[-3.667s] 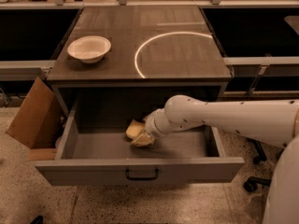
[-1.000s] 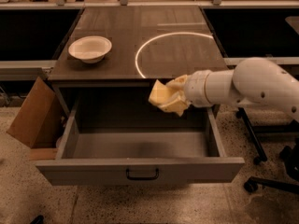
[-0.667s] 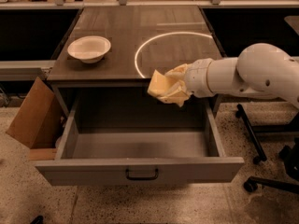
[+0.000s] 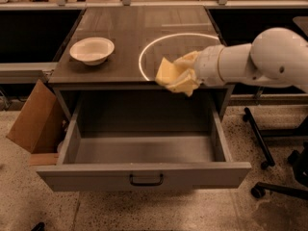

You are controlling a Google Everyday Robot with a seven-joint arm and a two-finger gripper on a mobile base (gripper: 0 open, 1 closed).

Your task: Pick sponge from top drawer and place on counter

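Observation:
The pale yellow sponge [image 4: 171,75] is held in my gripper [image 4: 185,73] at the end of the white arm coming in from the right. It hangs in the air over the counter's front edge, just inside the bright circular arc on the counter [image 4: 144,32]. The gripper's tips are hidden by the sponge. The top drawer [image 4: 144,170] stands pulled fully open below, its grey inside bare, with a small dark handle [image 4: 146,180] on its front panel.
A white bowl [image 4: 92,50] sits on the counter's left side. A brown cardboard box [image 4: 33,121] leans against the cabinet at the left. An office chair base [image 4: 262,143] stands on the floor at the right.
The sponge has been lifted out of the drawer; my gripper has carried it up and back, from above the drawer's rear to over the counter's front edge.

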